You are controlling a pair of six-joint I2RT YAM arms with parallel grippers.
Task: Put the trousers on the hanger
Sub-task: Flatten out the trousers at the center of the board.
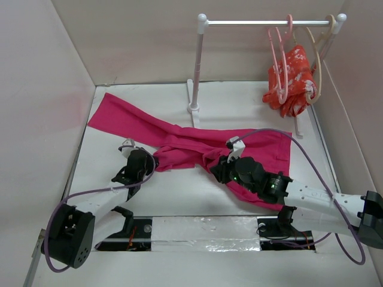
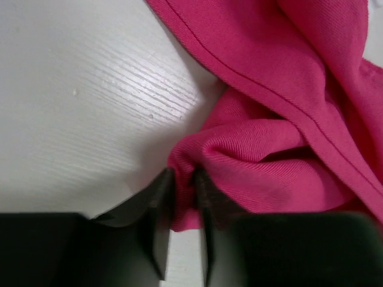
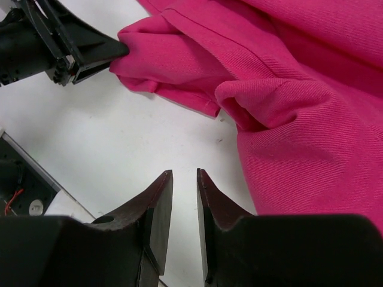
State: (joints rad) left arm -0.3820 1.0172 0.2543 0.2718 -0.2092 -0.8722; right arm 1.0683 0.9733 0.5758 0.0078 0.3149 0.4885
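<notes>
The magenta-pink trousers [image 1: 179, 143] lie spread and bunched across the white table [image 1: 179, 191], one leg reaching to the far left. My left gripper [image 1: 153, 161] sits at the near edge of the bunched middle. In the left wrist view its jaws [image 2: 184, 173] pinch a fold of the trousers [image 2: 287, 107]. My right gripper [image 1: 215, 172] hovers over bare table just left of the trousers' wide part [image 3: 299, 89], its jaws [image 3: 184, 172] slightly apart with nothing between them. The light-pink hanger [image 1: 278, 54] hangs on the rail at the back right.
A white clothes rail [image 1: 269, 23] on a stand [image 1: 194, 89] is at the back. A beige hanger carrying a red-orange patterned garment [image 1: 296, 75] hangs beside the pink one. Walls close in on the left, back and right. The left gripper's tip [image 3: 116, 51] shows in the right wrist view.
</notes>
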